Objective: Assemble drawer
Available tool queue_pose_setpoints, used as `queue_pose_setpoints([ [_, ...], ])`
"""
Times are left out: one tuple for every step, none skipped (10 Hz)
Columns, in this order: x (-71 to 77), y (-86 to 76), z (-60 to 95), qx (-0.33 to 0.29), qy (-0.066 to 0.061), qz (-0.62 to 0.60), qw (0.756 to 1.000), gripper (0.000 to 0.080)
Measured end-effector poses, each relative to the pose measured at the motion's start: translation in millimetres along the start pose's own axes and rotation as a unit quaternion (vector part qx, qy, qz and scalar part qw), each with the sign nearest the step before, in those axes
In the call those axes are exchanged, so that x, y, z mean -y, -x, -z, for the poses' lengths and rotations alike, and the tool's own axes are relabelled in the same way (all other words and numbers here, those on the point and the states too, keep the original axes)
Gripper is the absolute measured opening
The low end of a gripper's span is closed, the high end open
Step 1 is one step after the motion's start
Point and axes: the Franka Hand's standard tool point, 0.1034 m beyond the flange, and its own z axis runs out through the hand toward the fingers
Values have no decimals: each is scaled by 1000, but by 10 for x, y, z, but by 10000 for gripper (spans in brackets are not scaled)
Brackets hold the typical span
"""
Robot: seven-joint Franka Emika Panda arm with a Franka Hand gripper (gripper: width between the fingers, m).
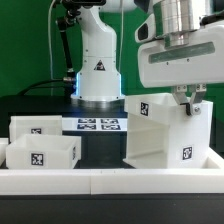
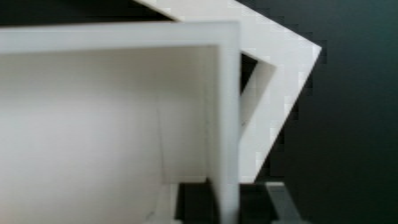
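A white drawer housing (image 1: 160, 140) stands at 4 o'clock in the exterior view. The gripper (image 1: 186, 100) sits atop it, its fingers (image 2: 192, 205) seemingly pinched on the housing's upper wall, though the wrist view is blurred. At 8 o'clock, a front tray (image 1: 40, 152) and a rear tray (image 1: 38, 126) rest beside the marker board (image 1: 100, 124).

You see a tall white plastic box housing (image 1: 160, 135) with a black-and-white square tag (image 1: 186, 153). The nearer small white plastic tray (image 1: 60, 158) and the farther white tray (image 1: 56, 124) have tags like it. The flat white marker board (image 1: 100, 124) shows black patterns. The table (image 1: 100, 150) is black.
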Motion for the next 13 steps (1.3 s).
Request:
queue_pose_setpoints([
  [13,-59,4,6,-5,-26,1000,47],
  [61,-126,-8,12,-8,-71,997,47],
  [128,-175,-27,15,-13,-98,995,47],
  [167,-185,-37,21,-17,-137,990,48],
  [204,-192,-42,25,-20,-170,985,48],
  [222,-189,-51,27,-19,-179,983,48],
  [231,-177,-53,32,-12,-179,983,48],
  [239,-155,-56,35,-6,-177,983,48],
  [239,-155,-56,35,-5,-175,984,48],
  [239,-155,-55,34,-5,-173,984,48],
  [238,-155,-54,35,-5,-174,984,48],
  [237,-152,-58,35,-5,-172,984,48],
  [237,-149,-59,34,-5,-163,986,216],
])
